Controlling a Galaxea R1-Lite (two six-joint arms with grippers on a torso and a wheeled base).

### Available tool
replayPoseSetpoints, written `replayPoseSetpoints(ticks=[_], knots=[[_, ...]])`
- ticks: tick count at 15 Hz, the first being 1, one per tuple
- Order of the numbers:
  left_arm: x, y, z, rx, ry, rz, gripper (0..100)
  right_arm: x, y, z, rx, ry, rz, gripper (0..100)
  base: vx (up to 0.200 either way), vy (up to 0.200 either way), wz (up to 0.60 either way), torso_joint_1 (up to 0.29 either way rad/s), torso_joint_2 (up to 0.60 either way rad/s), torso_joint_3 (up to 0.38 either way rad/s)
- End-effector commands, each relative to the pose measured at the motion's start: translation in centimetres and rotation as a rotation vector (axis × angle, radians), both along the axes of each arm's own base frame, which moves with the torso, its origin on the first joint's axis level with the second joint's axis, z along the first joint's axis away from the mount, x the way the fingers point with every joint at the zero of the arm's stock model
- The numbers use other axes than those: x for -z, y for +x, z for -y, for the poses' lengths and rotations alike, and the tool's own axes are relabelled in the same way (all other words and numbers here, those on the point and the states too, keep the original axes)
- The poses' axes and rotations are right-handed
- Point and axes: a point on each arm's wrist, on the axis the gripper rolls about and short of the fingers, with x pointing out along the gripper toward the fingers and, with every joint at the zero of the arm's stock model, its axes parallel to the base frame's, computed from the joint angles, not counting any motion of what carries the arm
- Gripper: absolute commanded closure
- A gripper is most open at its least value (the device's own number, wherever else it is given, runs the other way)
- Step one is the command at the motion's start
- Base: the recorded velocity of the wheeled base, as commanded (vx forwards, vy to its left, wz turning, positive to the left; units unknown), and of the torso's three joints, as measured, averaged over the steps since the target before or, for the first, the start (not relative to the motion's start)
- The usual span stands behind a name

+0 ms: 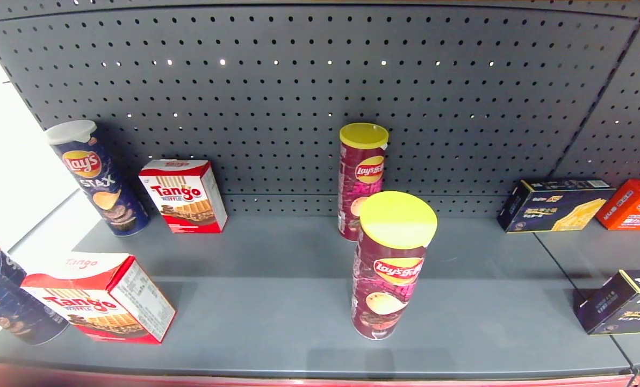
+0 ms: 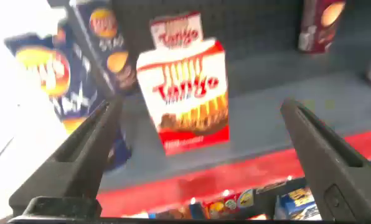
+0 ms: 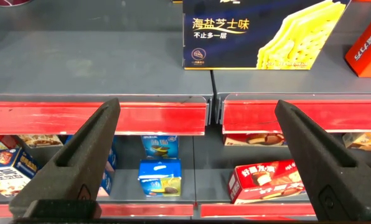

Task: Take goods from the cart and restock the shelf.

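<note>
On the grey shelf [image 1: 277, 301] stand two maroon chip cans with yellow lids, one near the front [image 1: 388, 269] and one at the back [image 1: 360, 177]. Two red and white wafer boxes stand to the left, one at the front [image 1: 102, 306] and one at the back [image 1: 185, 196]. Dark blue chip cans stand at the back left [image 1: 98, 177] and front left [image 1: 2, 295]. My left gripper [image 2: 198, 162] is open, low in front of the shelf edge, facing the front wafer box [image 2: 185, 93]. My right gripper [image 3: 198, 162] is open before the shelf's red front rail [image 3: 160, 117], with a dark cracker box [image 3: 260, 34] above.
Dark cracker boxes [image 1: 559, 204] [image 1: 620, 301] and an orange box [image 1: 634, 204] stand on the right section. The perforated back panel [image 1: 309, 80] closes the rear. Lower shelves hold blue [image 3: 160, 177] and red [image 3: 266, 180] snack boxes. Open shelf floor lies between the wafer boxes and the cans.
</note>
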Motion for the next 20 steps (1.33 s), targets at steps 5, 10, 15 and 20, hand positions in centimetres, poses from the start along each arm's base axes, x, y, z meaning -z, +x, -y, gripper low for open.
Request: replayPoseSetpoints(ticks=[5,10,15,20], knots=[[3.3,-0.8,0.4,0.067,-0.031,-0.141,0,0.0,0.0,0.0,0.001,0.0,-0.001,0,0.0,0.0,0.0,0.0,0.0,0.0],[3.4,-0.8,0.3,0.051,-0.068,-0.151,0,0.0,0.0,0.0,0.001,0.0,-0.001,0,0.0,0.0,0.0,0.0,0.0,0.0],[3.4,-0.6,-0.4,-0.285,-0.131,-0.181,0,0.0,0.0,0.0,0.001,0.0,-0.001,0,0.0,0.0,0.0,0.0,0.0,0.0],[3.9,-0.6,-0.1,-0.128,-0.177,-0.204,0,0.0,0.0,0.0,-0.009,-0.002,-0.001,0,0.0,0.0,0.0,0.0,0.0,0.0]])
